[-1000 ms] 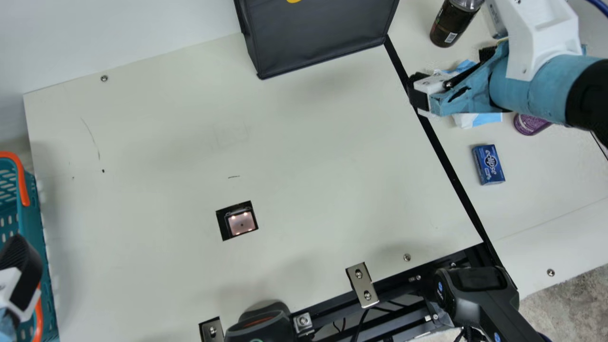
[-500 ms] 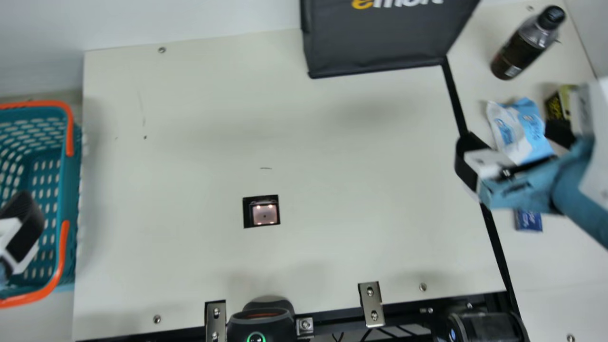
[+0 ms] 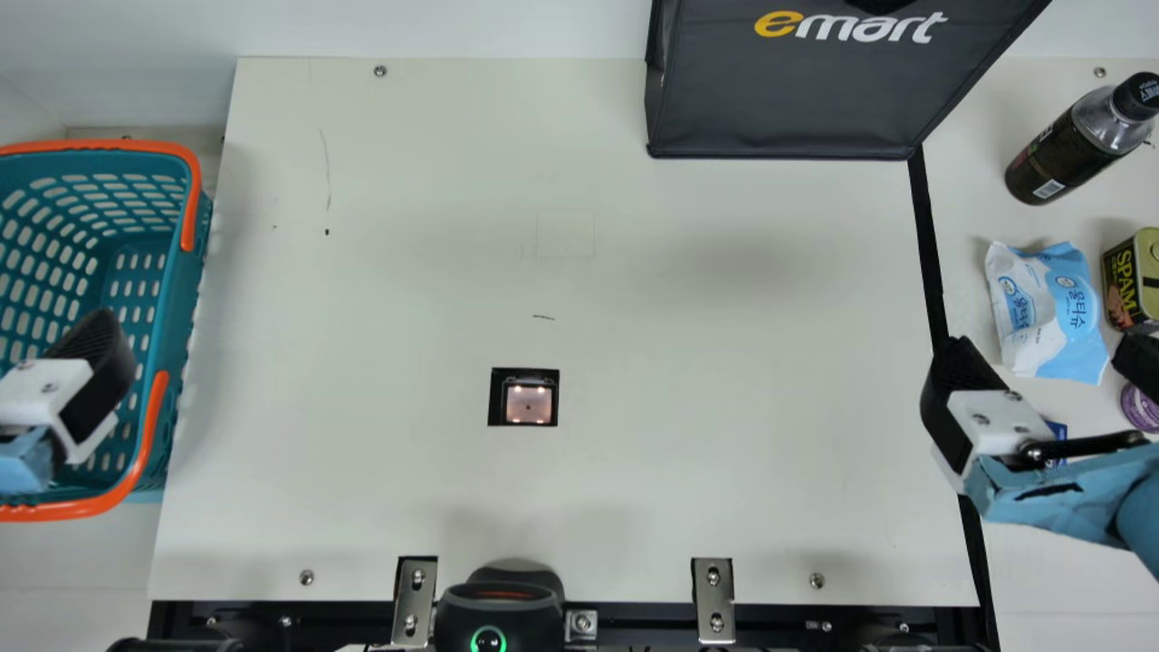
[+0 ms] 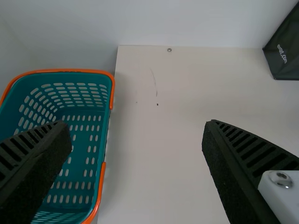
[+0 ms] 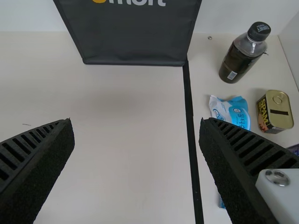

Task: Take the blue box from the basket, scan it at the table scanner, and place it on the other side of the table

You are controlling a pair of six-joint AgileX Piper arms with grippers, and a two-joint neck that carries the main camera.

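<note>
Teal, orange and cream around me
My flat cream worktop point(image 3: 706, 344) has a black stripe point(image 3: 927, 244); the slotted teal plastic basket point(image 3: 186, 299) has orange handles point(image 3: 150, 435). I see yellow-and-white lettering on the charcoal fabric bag point(image 3: 779, 100), a blue-and-white plastic packet point(image 3: 1041, 317), a gold metal tin point(image 5: 280, 114) with black and yellow, and a dark-brown plastic bottle point(image 3: 1059, 161), black-capped.

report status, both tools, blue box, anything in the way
Left tool open at the basket, right tool open by the black strip. Blue box right of strip. Right tool partly blocks main view of it.
</note>
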